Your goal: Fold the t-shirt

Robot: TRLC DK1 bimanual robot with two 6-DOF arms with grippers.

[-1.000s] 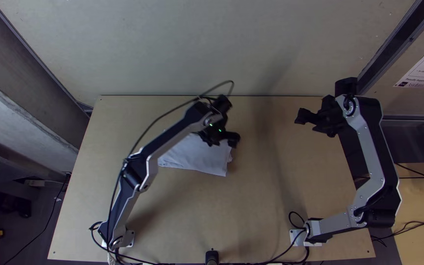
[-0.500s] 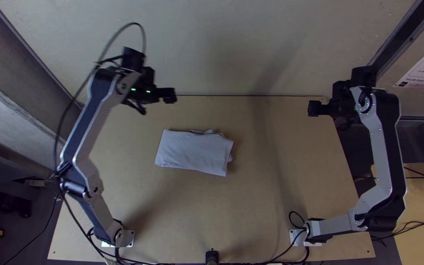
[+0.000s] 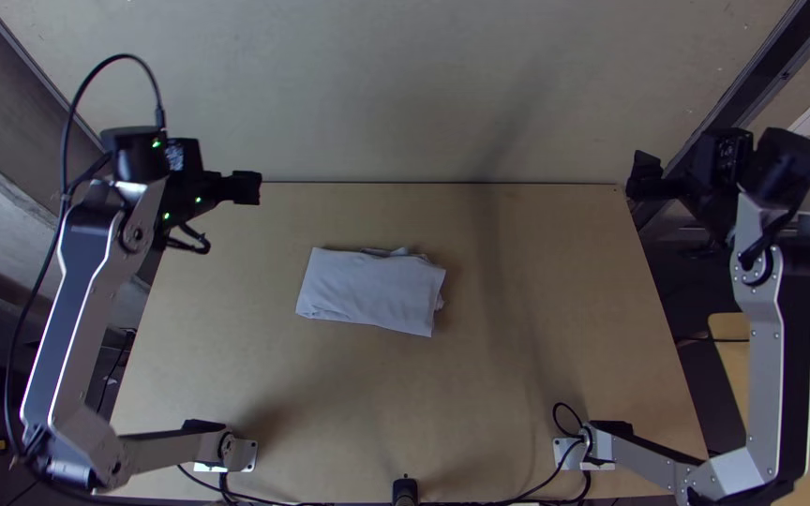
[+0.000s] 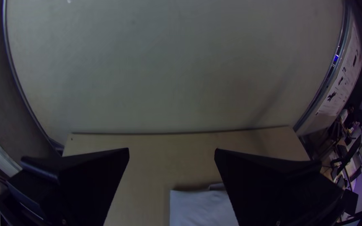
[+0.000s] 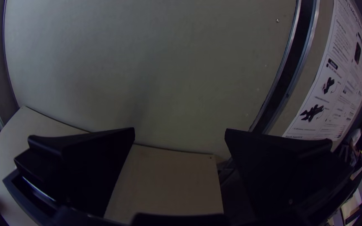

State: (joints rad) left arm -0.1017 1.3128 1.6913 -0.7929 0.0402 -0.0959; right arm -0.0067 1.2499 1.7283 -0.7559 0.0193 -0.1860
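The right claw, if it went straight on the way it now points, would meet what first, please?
The right claw would probably meet the pale wall beyond the table; the way there looks free, though depth is unclear.

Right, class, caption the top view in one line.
The folded t-shirt lies on the wooden table, the left arm and right arm off to either side.

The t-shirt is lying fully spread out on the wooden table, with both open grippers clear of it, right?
Not quite: the top view shows the t-shirt folded into a roughly rectangular bundle, not spread out. It lies on the wooden table, and the left gripper and right gripper are open and clear of it.
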